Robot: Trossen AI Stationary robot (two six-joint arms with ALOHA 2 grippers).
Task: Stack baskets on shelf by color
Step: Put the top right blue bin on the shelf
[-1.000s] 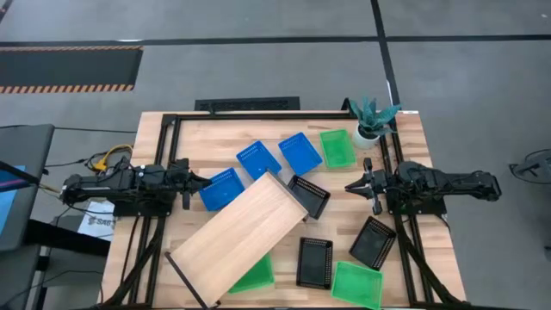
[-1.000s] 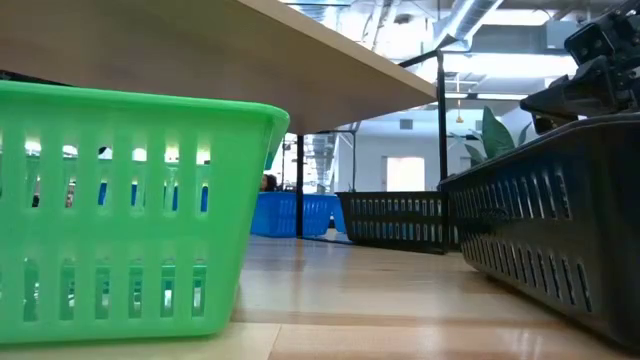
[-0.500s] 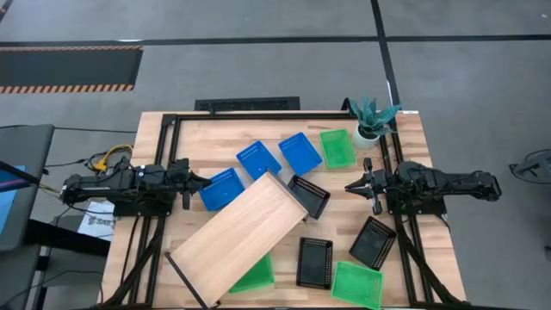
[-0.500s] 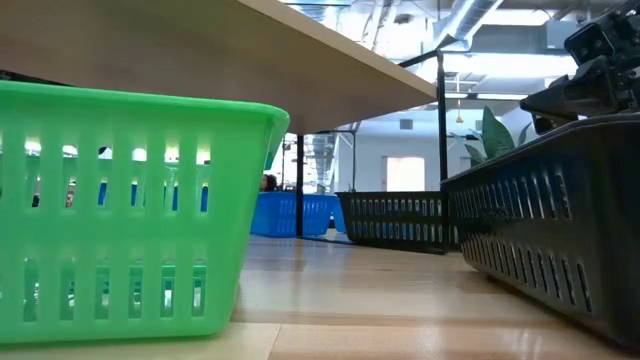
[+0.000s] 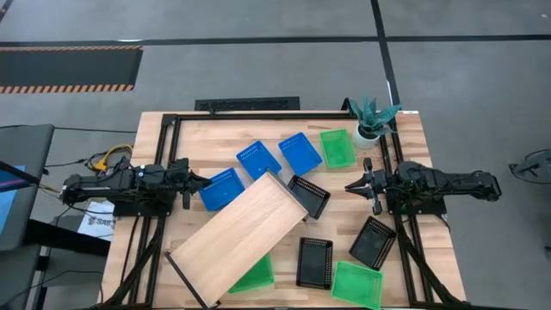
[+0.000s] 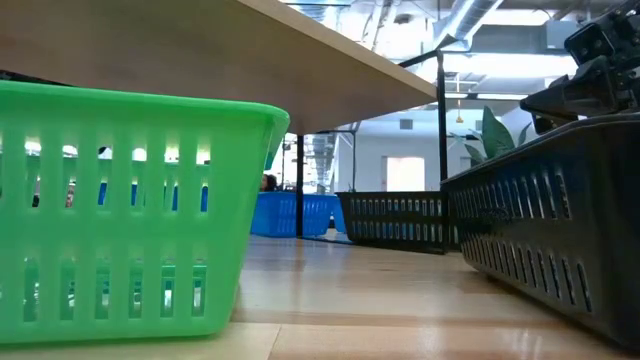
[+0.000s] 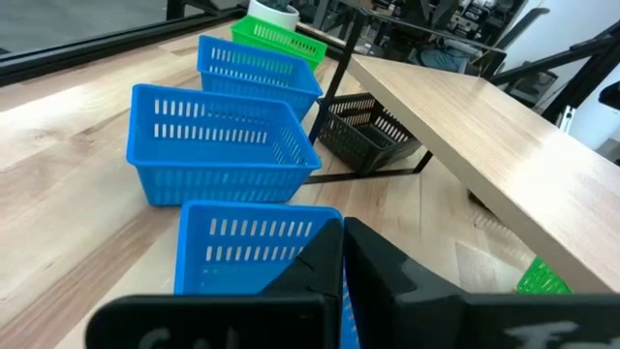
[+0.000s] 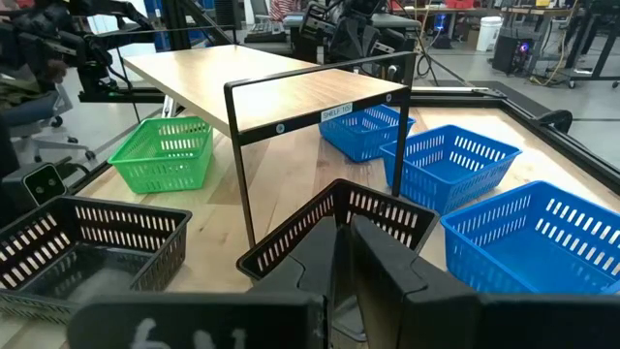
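1. I see my left tool (image 5: pixel 200 180) low at the table's left edge, its fingers pressed together and holding nothing, its tip just beside the nearest blue basket (image 5: pixel 222 189).
2. My right tool (image 5: pixel 351 186) sits near the table's right edge, pointing toward the middle. Its fingers look nearly together with nothing between them.
3. The shelf (image 5: pixel 239 238) lies slantwise across the middle of the table, running from the front-left toward the centre, and no basket rests on top of it.
4. Three blue baskets form a slanting row behind the shelf: the one by the left tool, a second (image 5: pixel 258 159) behind it, and a third (image 5: pixel 300 152) nearer the back edge.
5. One green basket (image 5: pixel 337 148) stands just beside that third blue one, near the back-right corner and close to a potted plant (image 5: pixel 370 119).
6. A second green basket (image 5: pixel 256 275) sits partly under the shelf by the front edge; a third (image 5: pixel 356 283) is near the front-right corner.
7. One black basket (image 5: pixel 310 195) touches the shelf's far end at the table's centre.
8. Another black basket (image 5: pixel 315 261) is by the front edge, and a third (image 5: pixel 374 242) lies tilted near the right edge, in front of the right arm.
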